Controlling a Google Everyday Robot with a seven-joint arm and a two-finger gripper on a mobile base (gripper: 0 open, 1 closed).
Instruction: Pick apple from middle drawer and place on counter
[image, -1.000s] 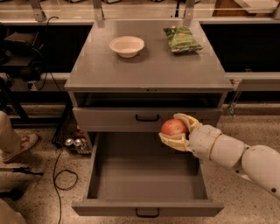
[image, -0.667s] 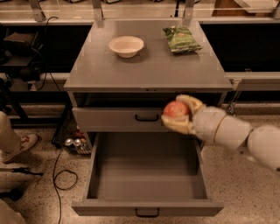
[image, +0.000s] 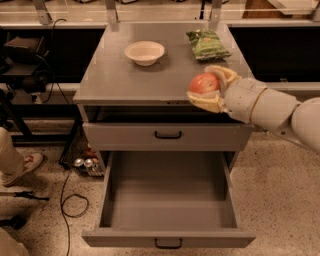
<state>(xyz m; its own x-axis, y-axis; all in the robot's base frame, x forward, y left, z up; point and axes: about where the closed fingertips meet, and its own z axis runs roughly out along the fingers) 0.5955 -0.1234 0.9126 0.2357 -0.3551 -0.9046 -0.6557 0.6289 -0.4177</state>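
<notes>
Transfer is the step in hand: the apple (image: 204, 83) is out of the drawer (image: 167, 210), which stands pulled open and bare below. It sits in the gripper (image: 200, 84) at the front right corner of the bench (image: 135, 80). The fingers (image: 206, 102) are closed on it, one cream pad curling over the top and the other cupped beneath, so the fruit is pinched top and bottom with its left face showing. It rides a little above the bench top. From this angle it is hard to say whether it hangs over the surface or just in front of the edge, though it seems to overlap the front lip. The arm comes in from the right. What is left, by my reading, is the placing: carry the apple a little further in over bare grey surface, lower it until it rests, then part the fingers and draw back to the right. Room looks ample, since the bowl (image: 144, 52) sits well apart toward the back left and the bag (image: 207, 44) lies at the back right, behind the gripper. A round apple set near an edge may roll, so a spot further in looks safer. The apple is small and round, red-pink with a paler orange-yellow patch near the top, and smooth-skinned, with no stem visible.
</notes>
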